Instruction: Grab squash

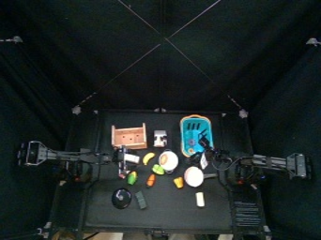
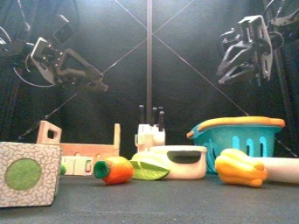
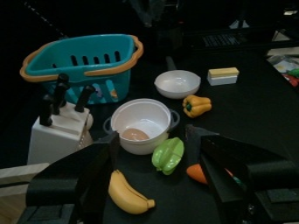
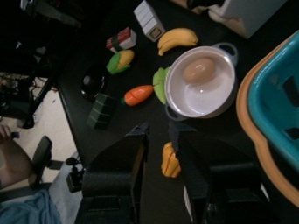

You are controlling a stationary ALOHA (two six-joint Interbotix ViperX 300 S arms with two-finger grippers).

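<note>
The egg (image 4: pixel 198 70), a light brown rounded piece, lies inside the white pot (image 4: pixel 177 94); the left wrist view shows the egg (image 3: pixel 138 134) low in that pot (image 3: pixel 142 112). My right gripper (image 4: pixel 172 153) is open and empty, raised over a yellow pepper (image 4: pixel 172 161) beside the pot. From the front that gripper (image 2: pixel 246 54) hangs high above the table. On the pot's other side my left gripper (image 3: pixel 158 179) is open and holds nothing, also held high (image 2: pixel 77 75).
A teal basket (image 3: pixel 82 59) and a knife block (image 3: pixel 56 122) stand behind the pot. Around it lie a white bowl (image 3: pixel 177 83), a green star fruit, a banana (image 3: pixel 128 192), a small orange piece (image 3: pixel 197 173) and a butter block (image 3: pixel 222 76).
</note>
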